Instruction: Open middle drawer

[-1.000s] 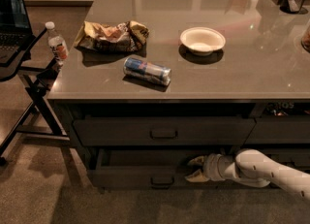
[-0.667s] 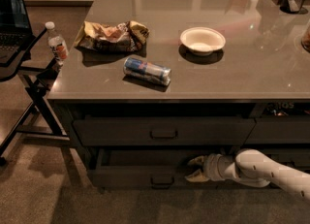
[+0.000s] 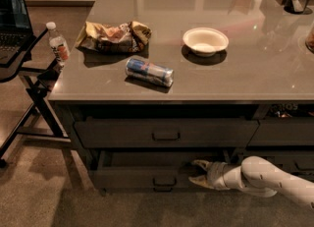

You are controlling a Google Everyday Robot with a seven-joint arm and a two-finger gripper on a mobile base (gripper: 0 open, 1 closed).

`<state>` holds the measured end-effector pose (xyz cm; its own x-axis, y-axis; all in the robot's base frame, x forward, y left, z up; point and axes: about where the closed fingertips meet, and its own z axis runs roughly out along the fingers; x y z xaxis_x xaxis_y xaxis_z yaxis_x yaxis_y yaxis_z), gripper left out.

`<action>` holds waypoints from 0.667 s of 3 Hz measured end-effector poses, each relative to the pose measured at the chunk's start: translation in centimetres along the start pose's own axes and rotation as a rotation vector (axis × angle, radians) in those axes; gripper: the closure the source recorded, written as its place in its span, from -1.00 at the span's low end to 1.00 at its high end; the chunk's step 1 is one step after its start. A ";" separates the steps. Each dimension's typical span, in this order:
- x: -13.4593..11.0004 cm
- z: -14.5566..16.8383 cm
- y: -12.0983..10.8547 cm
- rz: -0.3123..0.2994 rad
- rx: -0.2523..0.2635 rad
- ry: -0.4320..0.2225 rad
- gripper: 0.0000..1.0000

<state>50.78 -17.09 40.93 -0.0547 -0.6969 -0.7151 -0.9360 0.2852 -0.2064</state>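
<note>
Only your arm has moved in the last second. Your gripper claw (image 3: 198, 172) stays low at the right end of the middle drawer (image 3: 132, 178), fingers spread and holding nothing. The drawer stands partly out, with its pull (image 3: 164, 182) left of the gripper claw. The opening looks stalled, so you probably need a fresh pull.

Rt edge: arm (image 3: 277, 181) cut off behind pincer (image 3: 198, 172) at middle drawer (image 3: 132, 177); laptop (image 3: 12, 19) cut at left

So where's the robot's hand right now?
The gripper sits low, right of centre in the camera view, at the middle drawer, just right of its pull.
</note>
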 end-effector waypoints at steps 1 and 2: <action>-0.3 -0.2 -0.1 0.000 0.000 0.000 1.00; -0.3 -0.8 0.9 -0.034 0.007 0.004 1.00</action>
<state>49.65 -17.14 41.50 -0.0244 -0.7090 -0.7048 -0.9350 0.2657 -0.2349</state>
